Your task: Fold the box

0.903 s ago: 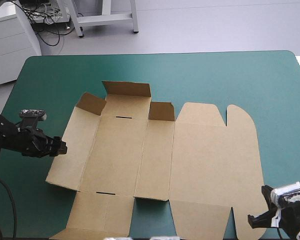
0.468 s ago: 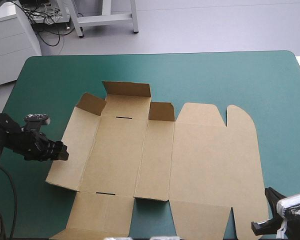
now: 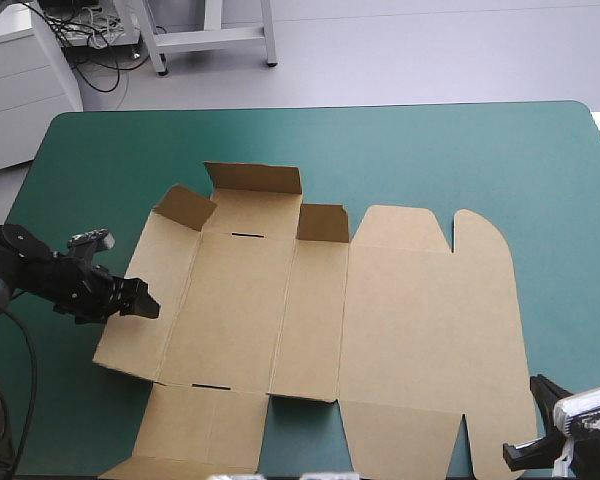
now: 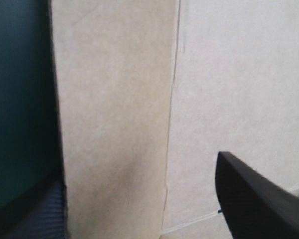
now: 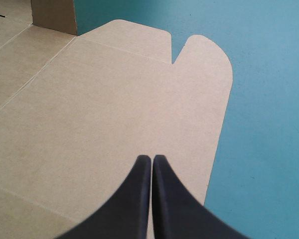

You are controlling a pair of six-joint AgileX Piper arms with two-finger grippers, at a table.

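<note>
The brown box [image 3: 380,320] lies as a cut sheet flat on the teal-green cover [image 3: 460,150]. On its far side three small flaps [image 3: 252,178] stand raised. My left gripper [image 3: 143,301] is open at the outer edge of the sheet's left panel. In the left wrist view that panel [image 4: 114,99] lies between the two spread fingers of the left gripper [image 4: 137,169], with one finger [image 4: 35,209] at the board's edge over the cover. My right gripper [image 3: 522,456] is shut by the sheet's near right corner. In the right wrist view the right gripper [image 5: 152,158] points over the wide lid panel [image 5: 89,99], holding nothing.
Bare teal-green cover [image 5: 269,99] runs along the far side and to the right of the sheet. The box's near flaps [image 3: 205,430] reach close to the table's near edge.
My left gripper has slid right, from beside the sheet to its left panel's edge. The right gripper drew back slightly toward the near edge, then stayed still. The box's left panel has tipped slightly inward.
</note>
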